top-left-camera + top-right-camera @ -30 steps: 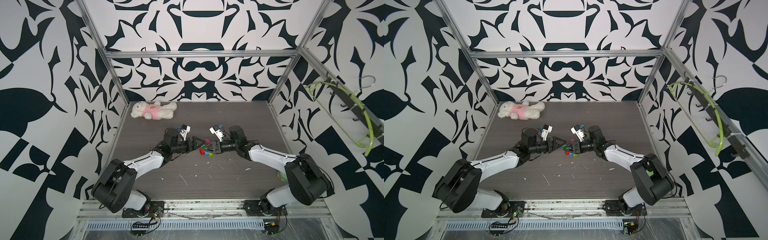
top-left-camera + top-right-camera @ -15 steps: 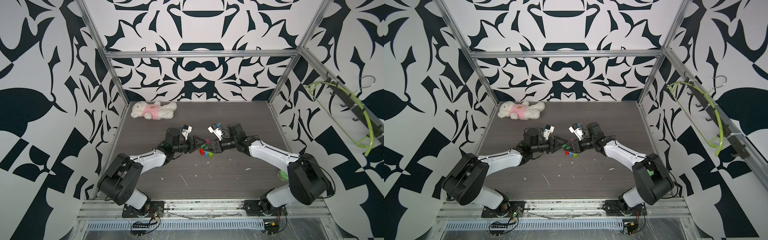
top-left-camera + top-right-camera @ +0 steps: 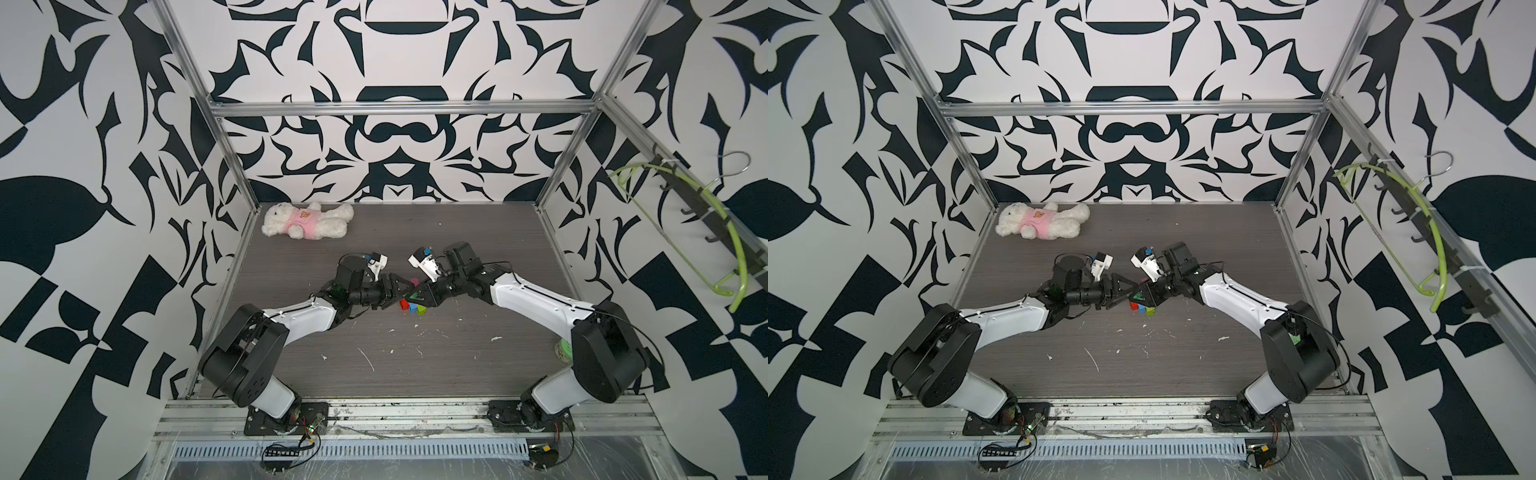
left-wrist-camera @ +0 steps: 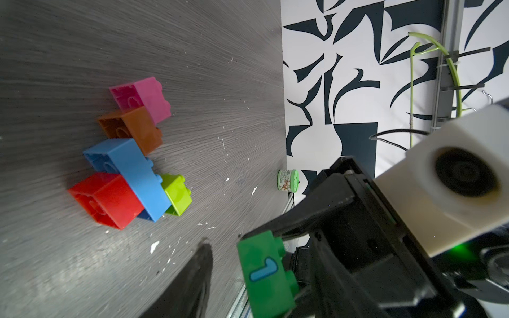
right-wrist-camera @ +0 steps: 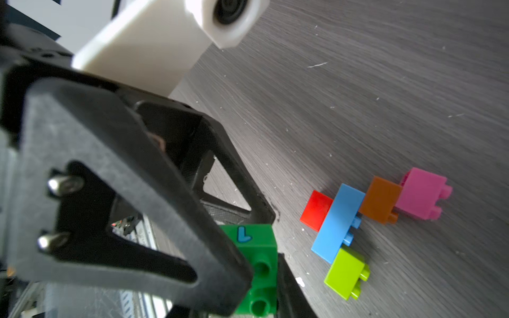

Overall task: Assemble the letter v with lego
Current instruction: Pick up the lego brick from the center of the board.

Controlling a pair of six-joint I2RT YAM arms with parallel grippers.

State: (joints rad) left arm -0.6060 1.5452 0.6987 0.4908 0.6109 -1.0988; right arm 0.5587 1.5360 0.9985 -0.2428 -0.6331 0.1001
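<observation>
5 bricks are lying joined as a bent chain [image 4: 129, 170] mid-table, at 6 o'clock of both arms' tips. The right gripper [image 3: 417, 293] is pinching the green brick [image 4: 265, 275] aloft. The left gripper [image 3: 397, 291] is standing part open beside it, gap showing. We are judging only this brick remains. The table [image 3: 457, 353] is lying open toward 6, the bear [image 3: 307, 220] sitting at 11.

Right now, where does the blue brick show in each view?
In a top view: blue brick, mid-picture, just right of the red brick.
In a top view: same, mid-picture.
Left wrist: the longest brick.
Right wrist: the longest brick.
Shared landmark: that red brick, touching it.
</observation>
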